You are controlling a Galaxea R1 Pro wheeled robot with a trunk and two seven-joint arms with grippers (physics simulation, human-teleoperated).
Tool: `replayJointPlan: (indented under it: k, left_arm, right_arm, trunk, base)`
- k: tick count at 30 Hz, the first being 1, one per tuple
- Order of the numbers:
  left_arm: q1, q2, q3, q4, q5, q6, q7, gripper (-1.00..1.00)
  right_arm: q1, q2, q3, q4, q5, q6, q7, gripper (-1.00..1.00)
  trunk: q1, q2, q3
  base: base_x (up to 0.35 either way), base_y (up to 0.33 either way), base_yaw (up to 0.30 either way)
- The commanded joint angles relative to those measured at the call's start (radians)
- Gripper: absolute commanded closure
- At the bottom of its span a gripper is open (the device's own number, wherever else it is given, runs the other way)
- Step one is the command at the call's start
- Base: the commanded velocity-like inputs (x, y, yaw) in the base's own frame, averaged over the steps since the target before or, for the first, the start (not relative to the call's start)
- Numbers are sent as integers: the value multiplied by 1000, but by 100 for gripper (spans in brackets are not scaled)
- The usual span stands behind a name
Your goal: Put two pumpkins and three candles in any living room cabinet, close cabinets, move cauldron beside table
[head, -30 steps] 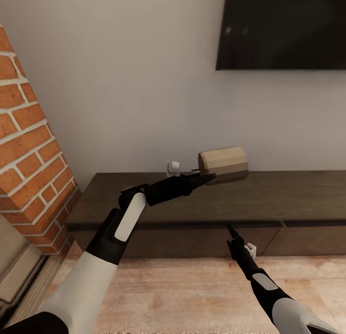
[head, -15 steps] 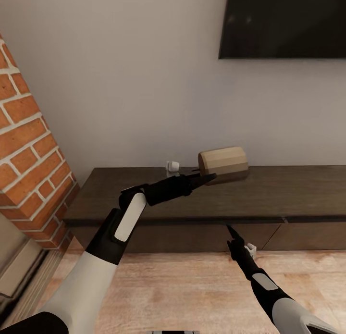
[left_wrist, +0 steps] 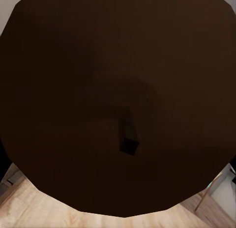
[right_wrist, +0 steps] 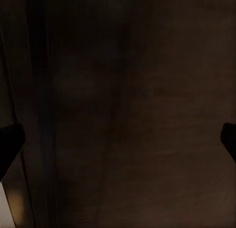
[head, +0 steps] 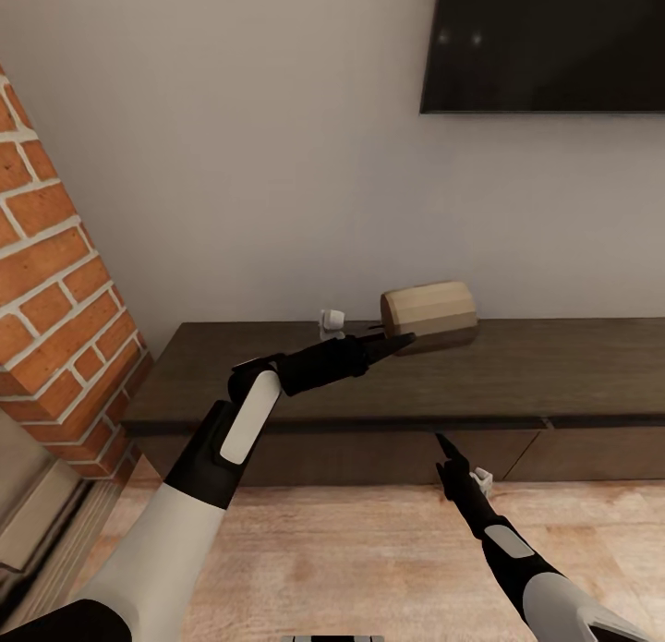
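A tan, faceted candle lies on its side above the long dark-brown wooden cabinet, held at its wick end by the left gripper, whose slim black fingers close on it. In the left wrist view its end face looks dark, the wick a blurred stub. The right gripper points at the cabinet front, seemingly spread wide.

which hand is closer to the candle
Left. The left hand is up at the candle, at its wick end, above the cabinet top. The right hand is lower, by the cabinet front.
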Motion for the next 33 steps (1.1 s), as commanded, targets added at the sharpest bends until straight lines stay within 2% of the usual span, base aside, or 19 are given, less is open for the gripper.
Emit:
replayJointPlan:
  k: [1,5,9,28,33]
  left_arm:
    - [-1,0,0,0,7,7,0,100]
    - [-1,0,-1,0,7,7,0,100]
    - [0,0,-1,0,7,7,0,100]
    - [-1,0,-1,1,6,7,4,100]
    - [-1,0,0,1,6,7,5,100]
  right_arm:
    - [0,0,-1,1,-10,10,3,-100]
    - [0,0,-1,1,-10,9,3,-100]
    - [0,-1,0,1,-10,9,3,-100]
    - [0,-1,-1,1,-12,9,0,-100]
    - [0,0,-1,1,-12,9,-1,-100]
  trunk:
    - [0,0,-1]
    - [0,0,-1]
    - [-2,1,15]
    - [-2,1,15]
    - [-2,1,15]
  base:
    - [0,0,0]
    - [0,0,0]
    - [0,0,0]
    - [0,0,0]
    - [162,0,0]
